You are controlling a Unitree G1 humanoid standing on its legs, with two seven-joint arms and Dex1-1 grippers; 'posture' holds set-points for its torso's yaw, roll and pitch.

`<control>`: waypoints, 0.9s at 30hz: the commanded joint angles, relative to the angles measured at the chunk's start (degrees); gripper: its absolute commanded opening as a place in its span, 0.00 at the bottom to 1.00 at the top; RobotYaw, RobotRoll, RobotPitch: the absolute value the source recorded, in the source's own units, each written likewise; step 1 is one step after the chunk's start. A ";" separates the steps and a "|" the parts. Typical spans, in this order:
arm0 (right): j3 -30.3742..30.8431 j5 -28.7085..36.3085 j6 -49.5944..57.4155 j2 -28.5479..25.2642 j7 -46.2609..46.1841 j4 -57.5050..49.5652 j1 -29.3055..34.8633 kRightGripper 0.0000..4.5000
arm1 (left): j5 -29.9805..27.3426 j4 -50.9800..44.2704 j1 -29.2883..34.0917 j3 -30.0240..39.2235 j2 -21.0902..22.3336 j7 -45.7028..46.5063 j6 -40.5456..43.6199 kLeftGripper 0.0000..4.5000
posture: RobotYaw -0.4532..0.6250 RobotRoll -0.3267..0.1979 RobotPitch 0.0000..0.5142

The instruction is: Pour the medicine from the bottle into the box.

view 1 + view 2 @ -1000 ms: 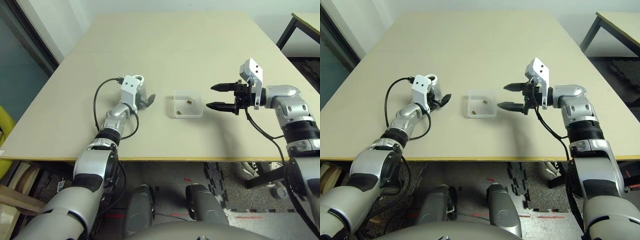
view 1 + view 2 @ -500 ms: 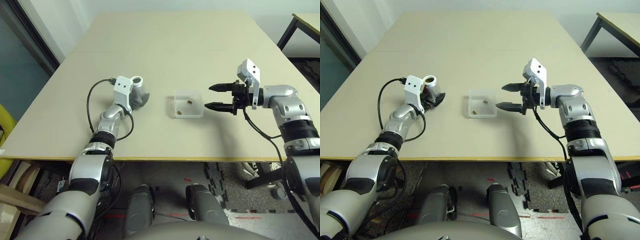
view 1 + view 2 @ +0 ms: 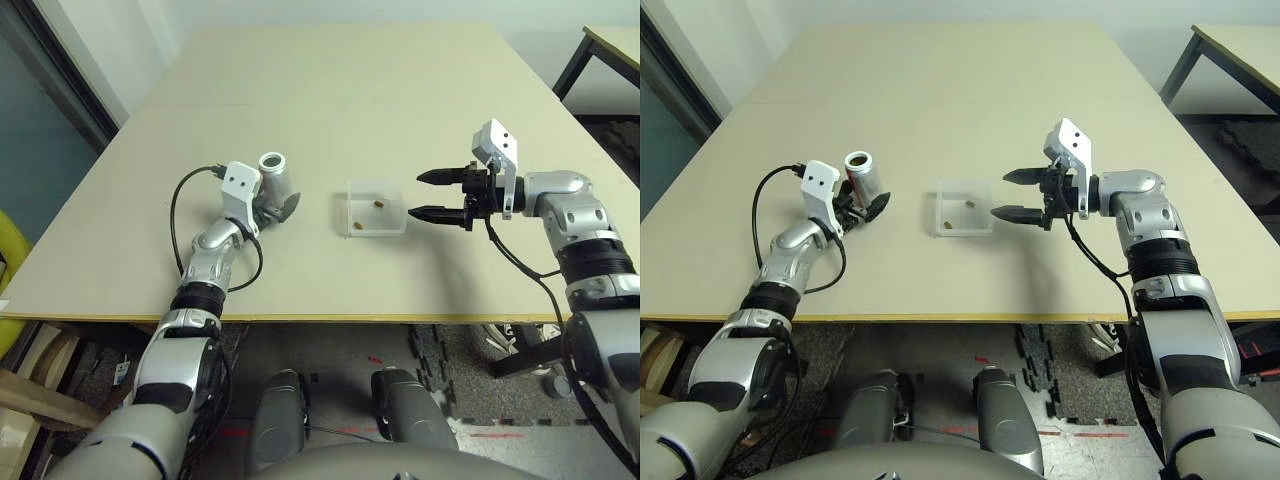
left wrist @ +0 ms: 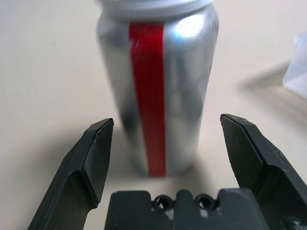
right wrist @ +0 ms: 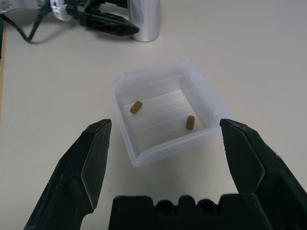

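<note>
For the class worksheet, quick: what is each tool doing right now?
Left tool: open, holding nothing; the bottle stands free just ahead.
Right tool: open, empty, beside the box.

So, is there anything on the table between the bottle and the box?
Nothing visible. The bottle stands upright on bare table, in front of the open left gripper. The box sits apart from it, holding two pills, with only bare tabletop between them.

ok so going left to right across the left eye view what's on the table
left gripper → bottle → box holding two pills → right gripper
</note>
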 commanded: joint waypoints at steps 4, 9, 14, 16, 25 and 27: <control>-0.04 0.16 -0.58 0.05 0.00 0.42 -0.19 1.00 | -3.57 -14.29 6.94 0.31 1.51 -0.90 7.16 0.99 | 0.28 0.62 0.15; -0.15 0.24 -0.70 0.14 0.02 0.87 -0.39 1.00 | -7.17 -21.91 10.80 2.12 2.79 -1.35 10.29 0.99 | 0.28 0.62 0.15; -0.27 0.39 -0.97 0.35 0.17 1.67 -0.81 1.00 | -10.12 -25.30 12.97 4.55 4.70 -1.63 11.91 0.99 | 0.29 0.62 0.16; -0.34 0.45 -1.15 0.46 0.23 2.14 -1.03 1.00 | -11.21 -25.96 13.53 5.64 5.74 -1.78 12.17 0.99 | 0.30 0.62 0.16; -2.35 1.10 -1.26 0.63 -1.96 4.29 -1.19 1.00 | -12.58 -21.40 11.90 12.54 10.39 3.03 13.12 0.99 | 0.31 0.62 0.16; -3.42 1.52 -1.05 0.76 -3.65 4.93 -1.20 1.00 | -12.17 -18.59 10.57 13.26 11.49 3.65 12.27 0.99 | 0.31 0.62 0.15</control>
